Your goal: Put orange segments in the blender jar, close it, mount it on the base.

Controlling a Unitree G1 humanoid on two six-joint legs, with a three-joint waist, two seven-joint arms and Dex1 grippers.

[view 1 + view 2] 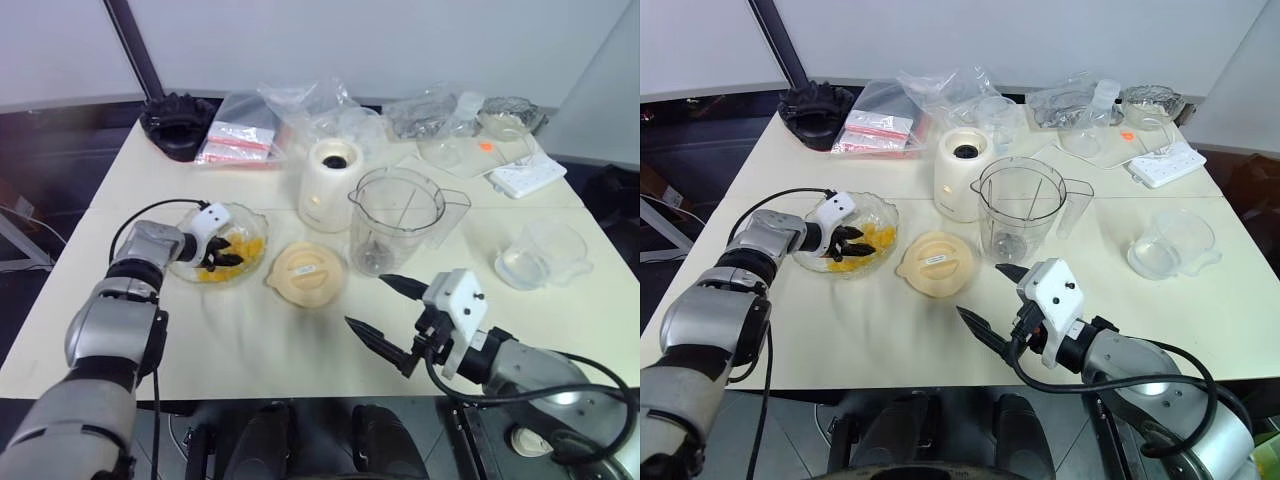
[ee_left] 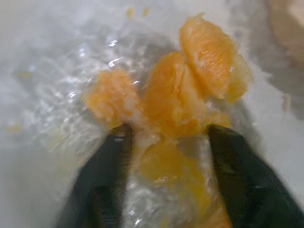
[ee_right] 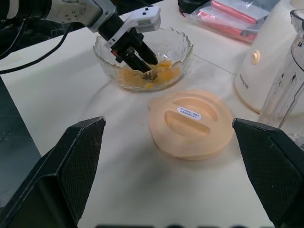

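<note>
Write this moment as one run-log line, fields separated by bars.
left gripper: open, in bowl over orange segments | right gripper: open, empty | blender jar: empty, off base

A cream-topped bench (image 1: 250,340) stands before a pale wall (image 1: 400,40), crossed by a dark slanted pole (image 1: 135,45), with dark floor (image 1: 40,170) alongside.

Lid (image 1: 307,272) between bowl (image 1: 255,215) and blender jar (image 1: 395,220); table front (image 1: 260,350) free
</note>
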